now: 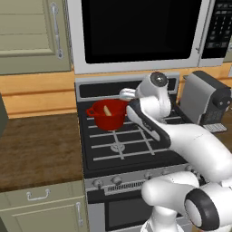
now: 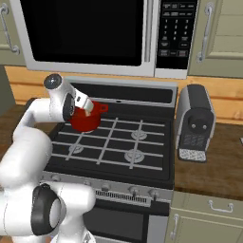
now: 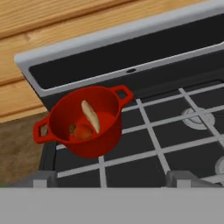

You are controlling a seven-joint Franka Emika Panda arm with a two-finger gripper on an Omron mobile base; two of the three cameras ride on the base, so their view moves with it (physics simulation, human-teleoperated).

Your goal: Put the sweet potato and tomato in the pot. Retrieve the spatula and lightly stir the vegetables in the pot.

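Your fingers (image 3: 109,177) stood wide and empty, since sweet potato (image 3: 91,115) and tomato (image 3: 82,131) already sat in the pot (image 3: 101,144).

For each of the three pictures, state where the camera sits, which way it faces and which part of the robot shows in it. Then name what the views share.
Left base view: behind the arm to its left, looking forward and down at the stove; the arm rises lower right.
Right base view: behind to its right, same stove, coffee machine beside it; the arm rises lower left.
Hand view: on the hand, looking down at the pot holding the sweet potato and tomato; the open gripper shows its fingertips at the bottom.
Shared: the pot and stove.
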